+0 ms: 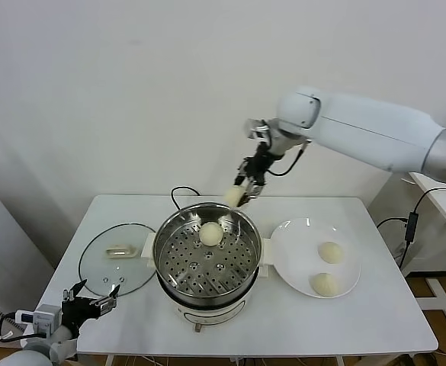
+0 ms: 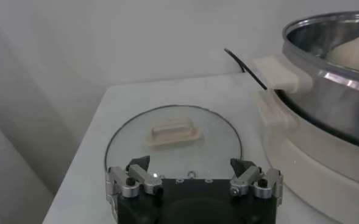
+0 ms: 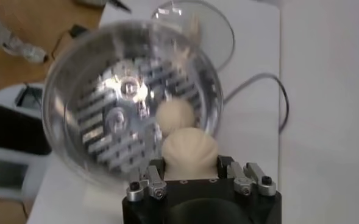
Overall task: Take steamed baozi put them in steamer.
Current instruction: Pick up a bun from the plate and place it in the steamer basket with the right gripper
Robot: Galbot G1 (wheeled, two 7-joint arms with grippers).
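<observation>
The right arm is reaching in from the table's right side, its right gripper (image 1: 242, 194) pinching a baozi (image 1: 233, 197) in its fingers above the steamer's (image 1: 207, 293) back rim. The left gripper (image 1: 93, 297) is hovering wide open at the front-left corner.

A pale cream baozi (image 1: 234, 197) hangs pinched above the far rim of the shiny, perforated steel steamer (image 1: 178, 263), where another bun (image 1: 210, 233) already sits, while two more (image 1: 330, 252) (image 1: 324, 284) lie on a plate beside it.
</observation>
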